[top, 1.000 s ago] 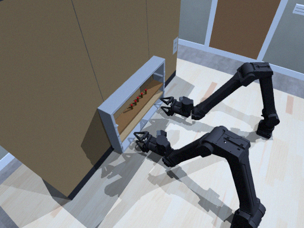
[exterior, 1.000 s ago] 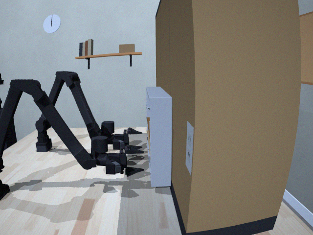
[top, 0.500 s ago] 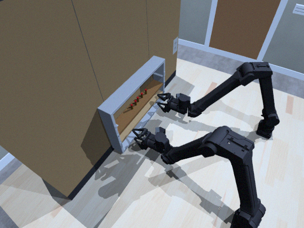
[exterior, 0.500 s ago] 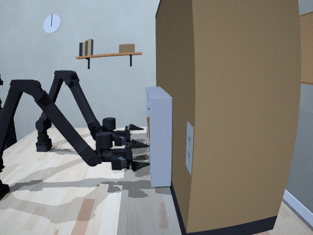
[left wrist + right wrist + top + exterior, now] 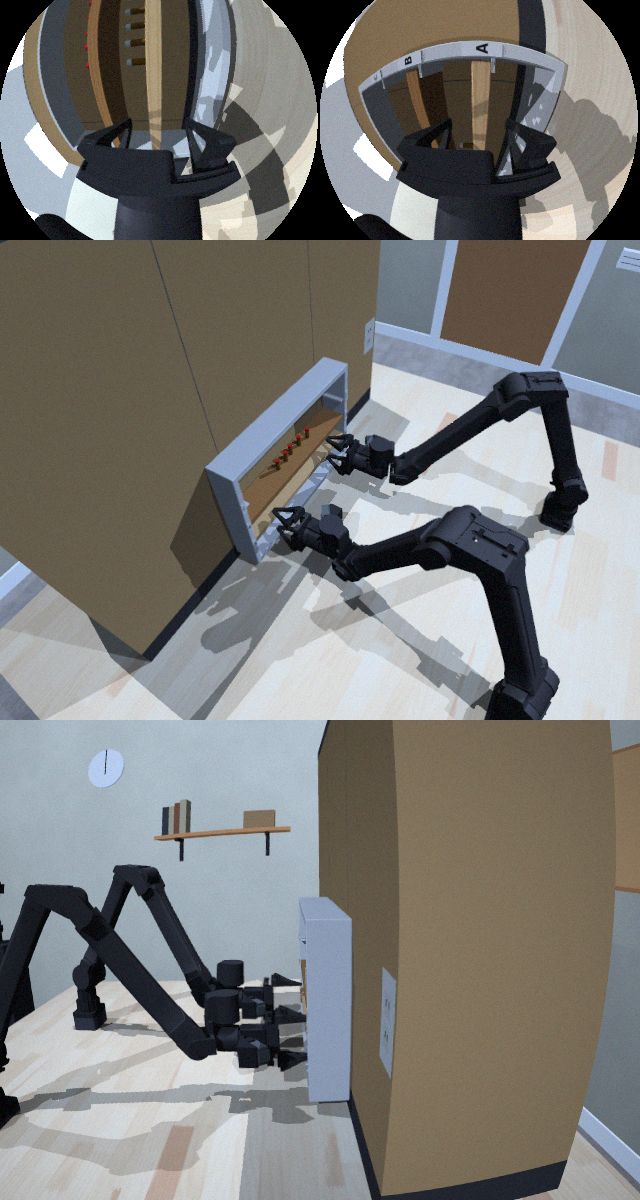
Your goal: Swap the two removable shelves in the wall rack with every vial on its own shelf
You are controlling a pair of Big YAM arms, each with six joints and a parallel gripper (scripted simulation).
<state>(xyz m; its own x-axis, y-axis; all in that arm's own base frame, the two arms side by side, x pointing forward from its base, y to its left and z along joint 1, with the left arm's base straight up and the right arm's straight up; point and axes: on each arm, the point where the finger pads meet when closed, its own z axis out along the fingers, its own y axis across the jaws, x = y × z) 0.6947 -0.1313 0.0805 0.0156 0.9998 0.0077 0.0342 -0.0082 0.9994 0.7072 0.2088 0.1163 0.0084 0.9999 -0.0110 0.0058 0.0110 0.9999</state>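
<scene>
The white wall rack point(image 5: 279, 418) point(image 5: 329, 1009) holds two shelves. The brown shelf point(image 5: 320, 428) point(image 5: 94, 60) point(image 5: 415, 95) is level with label B and bears several upright red-capped vials point(image 5: 290, 448) point(image 5: 86, 47). The pale shelf point(image 5: 153, 75) point(image 5: 480, 90) is level with label A, below, and bears several grey-capped vials point(image 5: 132, 43). My left gripper point(image 5: 277, 520) point(image 5: 158, 121) is open and empty before the rack's left part, one finger above and one below the pale shelf's line. My right gripper point(image 5: 328, 449) point(image 5: 478, 121) is open likewise before the right part. Finger depth is unclear.
Label C point(image 5: 376, 78) marks the highest level, with no shelf there. The rack's bottom board point(image 5: 215, 50) lies below the pale shelf. Its side walls stand beyond both grippers. The rack is fixed to a tan wall block point(image 5: 103, 369) point(image 5: 491, 952).
</scene>
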